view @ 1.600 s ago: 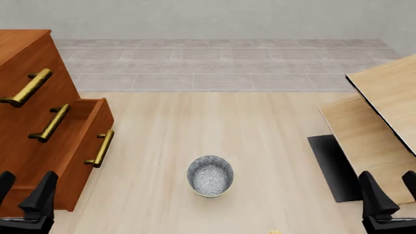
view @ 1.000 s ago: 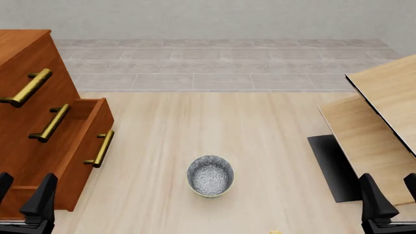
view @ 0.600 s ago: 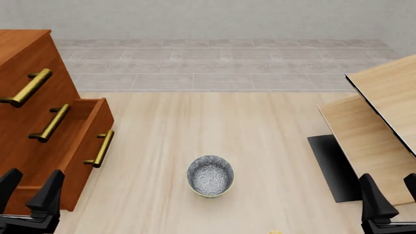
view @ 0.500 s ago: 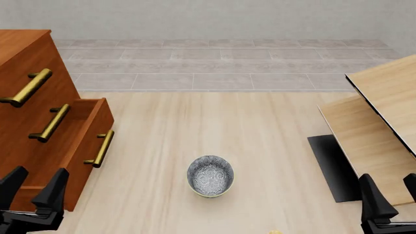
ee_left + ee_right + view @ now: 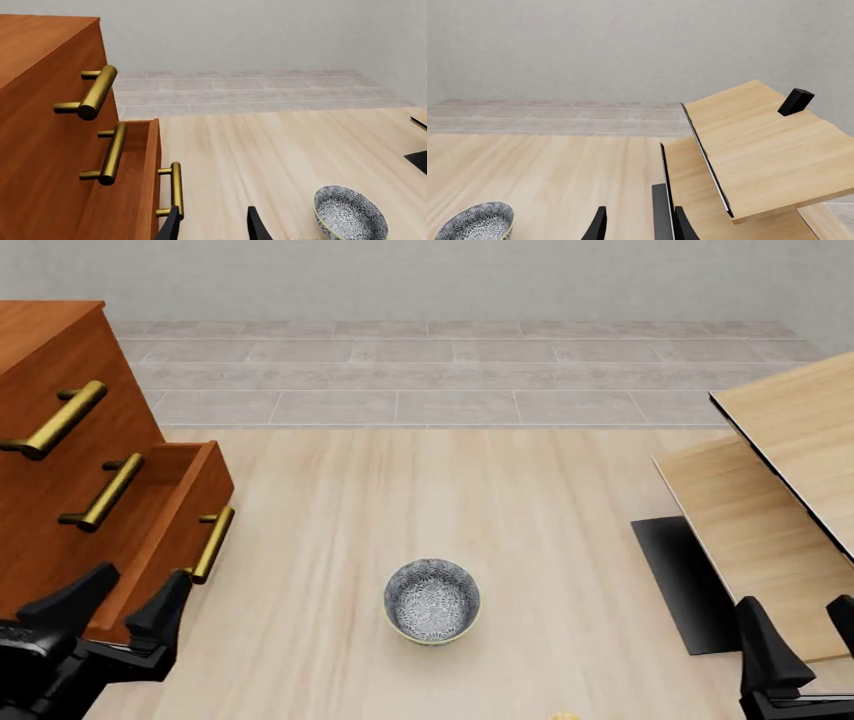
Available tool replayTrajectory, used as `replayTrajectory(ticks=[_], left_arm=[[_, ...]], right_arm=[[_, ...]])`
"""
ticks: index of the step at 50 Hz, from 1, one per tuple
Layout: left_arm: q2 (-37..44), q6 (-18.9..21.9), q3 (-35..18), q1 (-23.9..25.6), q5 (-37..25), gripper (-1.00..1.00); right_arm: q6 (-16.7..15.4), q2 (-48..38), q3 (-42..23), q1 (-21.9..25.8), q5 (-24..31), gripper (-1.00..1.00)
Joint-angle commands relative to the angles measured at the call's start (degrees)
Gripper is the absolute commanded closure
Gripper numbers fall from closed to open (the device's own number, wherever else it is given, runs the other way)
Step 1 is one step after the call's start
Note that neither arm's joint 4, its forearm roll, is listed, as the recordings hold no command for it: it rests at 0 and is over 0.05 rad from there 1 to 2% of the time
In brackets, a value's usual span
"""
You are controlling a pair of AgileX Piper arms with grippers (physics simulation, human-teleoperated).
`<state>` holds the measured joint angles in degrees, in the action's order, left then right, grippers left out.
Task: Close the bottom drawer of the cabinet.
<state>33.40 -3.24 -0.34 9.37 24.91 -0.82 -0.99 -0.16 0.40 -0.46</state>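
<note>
Bottom drawer (image 5: pixel 174 540) of the cabinet (image 5: pixel 60 420) stands pulled out, its front proud of the two drawer fronts above; brass handle (image 5: pixel 210 544) runs down its face. Left claw (image 5: pixel 127 605) sits just short of the drawer's near lower corner, fingers spread, nothing between them. In the left wrist view the handle (image 5: pixel 175 190) lies just ahead of one fingertip (image 5: pixel 171 227); contact with the drawer front cannot be told. Middle drawer handle (image 5: pixel 107 492) and top drawer handle (image 5: pixel 56 418) lie further ahead and up from that claw, on closed fronts.

Speckled bowl (image 5: pixel 431 600) rests on the table (image 5: pixel 534 540) off to the left claw's right side, well apart from the drawer and from both claws.

Right claw (image 5: pixel 798 640) hangs at the near right edge, fingers apart, empty. Pale slanted wood panels (image 5: pixel 774 480) stand just ahead of it, with a dark mat (image 5: pixel 681 580) beneath them on the claw's inner side
</note>
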Motion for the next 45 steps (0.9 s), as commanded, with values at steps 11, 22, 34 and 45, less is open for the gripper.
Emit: replayTrajectory(ticks=[11, 22, 34, 45], left_arm=[[18.53, -1.39, 0.32, 4.15, 15.63, -1.00], [29.70, -2.73, 0.33, 5.78, 24.43, -1.00], [41.23, -4.03, 0.25, 6.83, 33.69, -1.00], [51.64, -5.26, -1.03, 6.15, 40.54, -1.00]], right_arm=[[-0.27, -0.05, 0.06, -0.02, -0.08, -1.00], [-0.08, 0.30, -0.03, -0.28, 0.15, -1.00], [0.05, 0.76, -0.02, -0.56, 0.36, -1.00], [0.04, 0.77, -0.09, -0.67, 0.36, -1.00]])
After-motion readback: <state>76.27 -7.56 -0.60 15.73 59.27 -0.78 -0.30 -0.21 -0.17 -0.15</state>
